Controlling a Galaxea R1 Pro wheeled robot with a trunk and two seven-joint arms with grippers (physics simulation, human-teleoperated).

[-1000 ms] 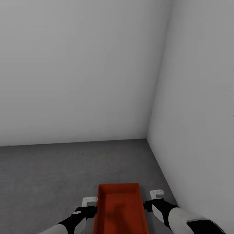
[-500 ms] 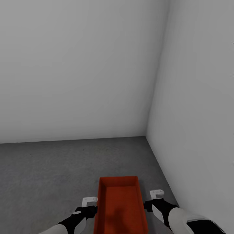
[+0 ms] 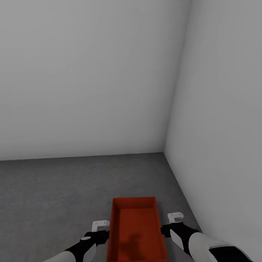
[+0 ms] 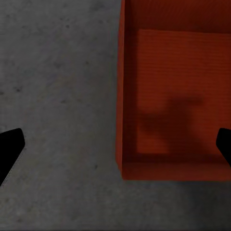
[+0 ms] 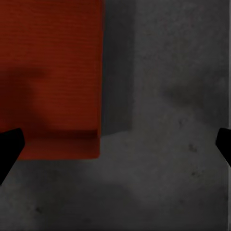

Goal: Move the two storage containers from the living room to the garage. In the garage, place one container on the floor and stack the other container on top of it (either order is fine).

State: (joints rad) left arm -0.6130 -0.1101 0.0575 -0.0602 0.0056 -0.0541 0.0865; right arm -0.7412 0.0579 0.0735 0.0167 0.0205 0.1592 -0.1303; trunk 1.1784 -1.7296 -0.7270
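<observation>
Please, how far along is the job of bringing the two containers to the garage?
Done: one storage container looks set down on the grey garage floor, near the wall corner. In hand: nothing; the left tool and right tool flank it, both open. Left: I cannot tell whether a second container lies beneath, so stacking may remain.

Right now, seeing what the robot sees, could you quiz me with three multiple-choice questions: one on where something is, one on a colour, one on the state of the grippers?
1. Where is the storage container?
A. On a sofa
B. Between the two arms, near a wall corner
C. On a shelf

2. What colour is it?
A. Red-orange
B. Blue
C. White

3. The left gripper and right gripper are:
A. Clamped on the container
B. Holding a box
C. Open

Answers: 1 B, the head view shows it there on the floor; 2 A, its walls; 3 C, fingertips wide apart.
</observation>
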